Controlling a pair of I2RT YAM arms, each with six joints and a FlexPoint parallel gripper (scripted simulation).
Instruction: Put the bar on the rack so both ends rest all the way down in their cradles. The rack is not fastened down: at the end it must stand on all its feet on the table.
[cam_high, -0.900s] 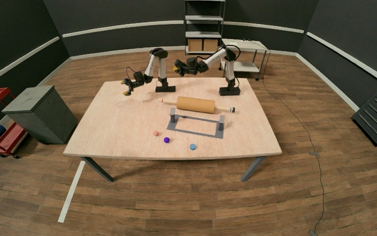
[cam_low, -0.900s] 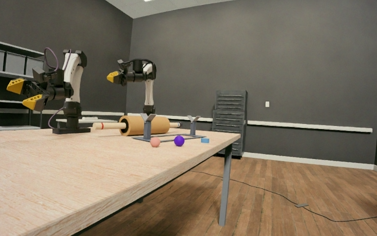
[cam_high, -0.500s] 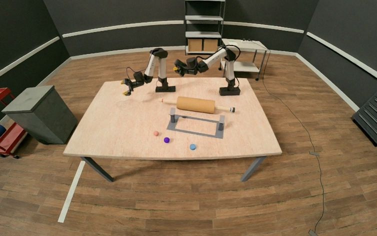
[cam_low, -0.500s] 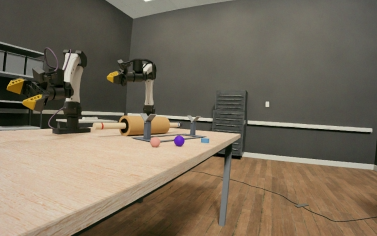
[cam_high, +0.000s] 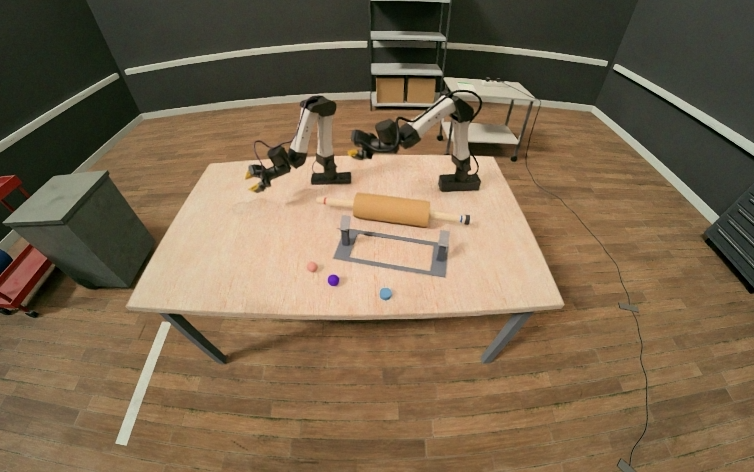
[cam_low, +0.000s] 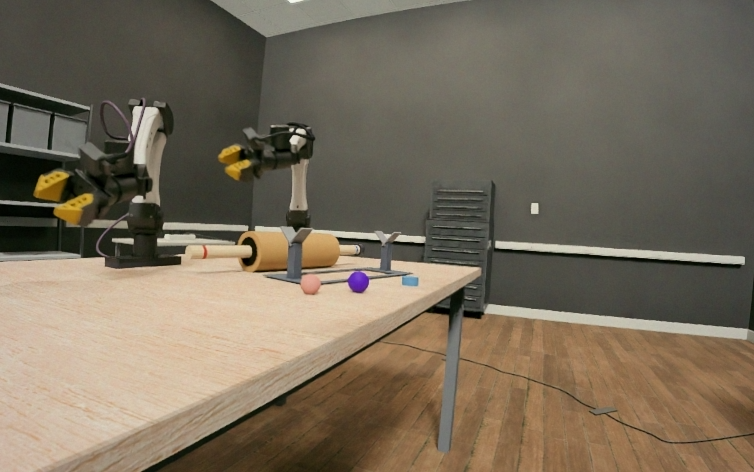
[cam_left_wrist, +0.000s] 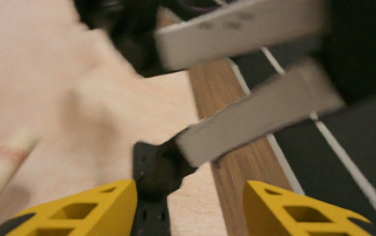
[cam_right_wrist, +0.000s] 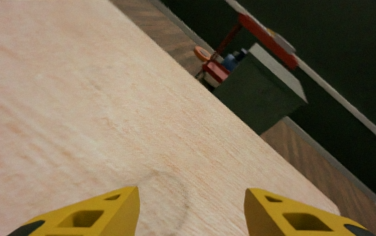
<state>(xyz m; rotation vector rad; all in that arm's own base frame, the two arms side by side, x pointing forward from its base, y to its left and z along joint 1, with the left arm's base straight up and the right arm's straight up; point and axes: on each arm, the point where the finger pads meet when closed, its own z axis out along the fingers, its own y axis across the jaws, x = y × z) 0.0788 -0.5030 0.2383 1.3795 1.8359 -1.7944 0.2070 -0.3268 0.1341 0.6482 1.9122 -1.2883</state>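
Note:
The bar (cam_high: 391, 209) (cam_low: 319, 250) has a thick tan roller, a red-banded end and a black-capped end. It lies on the table behind the rack; its red-banded end (cam_left_wrist: 11, 156) shows in the left wrist view. The grey rack (cam_high: 345, 236) (cam_low: 294, 261) stands on the table, its two V cradles empty. My left gripper (cam_high: 353, 153) (cam_low: 225, 163) (cam_left_wrist: 189, 189) is partly open and empty, high above the table behind the bar. My right gripper (cam_high: 250, 182) (cam_low: 46, 203) (cam_right_wrist: 191, 196) is partly open and empty, above the table beyond the red-banded end.
A pink ball (cam_high: 312, 267) (cam_low: 310, 284), a purple ball (cam_high: 333, 280) (cam_low: 358, 281) and a blue disc (cam_high: 385, 293) (cam_low: 410, 281) lie in front of the rack. Both arm bases (cam_high: 331, 178) (cam_high: 459, 182) stand along the table's back edge.

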